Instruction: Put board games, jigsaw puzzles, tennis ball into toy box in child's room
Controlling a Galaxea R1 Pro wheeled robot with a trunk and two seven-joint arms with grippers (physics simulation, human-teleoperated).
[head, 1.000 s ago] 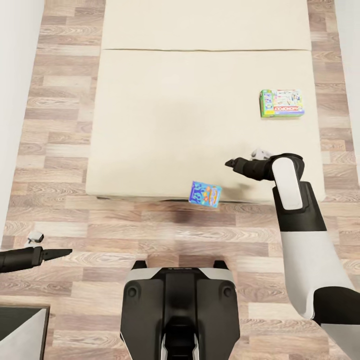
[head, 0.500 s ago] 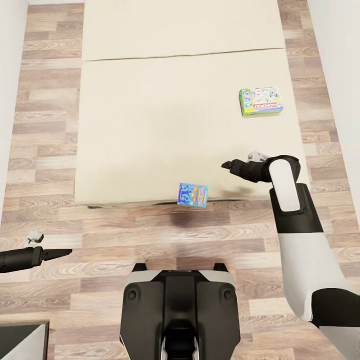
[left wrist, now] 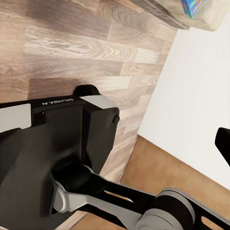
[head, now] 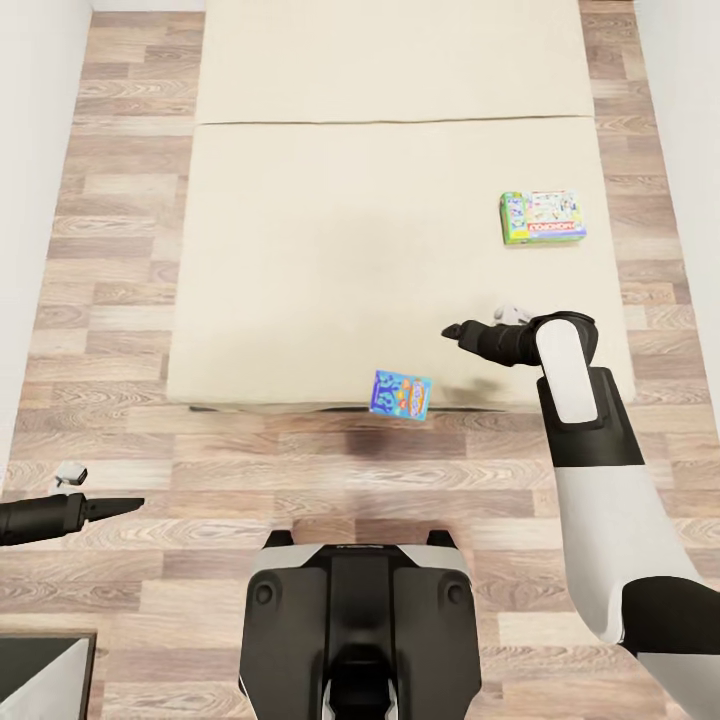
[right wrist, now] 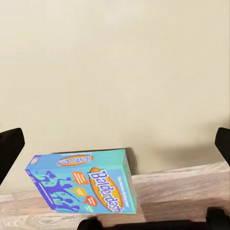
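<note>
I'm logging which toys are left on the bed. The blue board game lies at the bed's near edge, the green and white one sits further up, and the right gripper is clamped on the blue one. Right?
Not quite. The right gripper holds nothing: the head view shows it over the bed, apart from the blue board game, and the right wrist view shows its fingers spread wide. The green and white game is placed as you say.

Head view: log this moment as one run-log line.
stage: at bed | blue board game at near edge | green board game on mattress, far right | right claw open over bed, empty | left claw over floor
</note>
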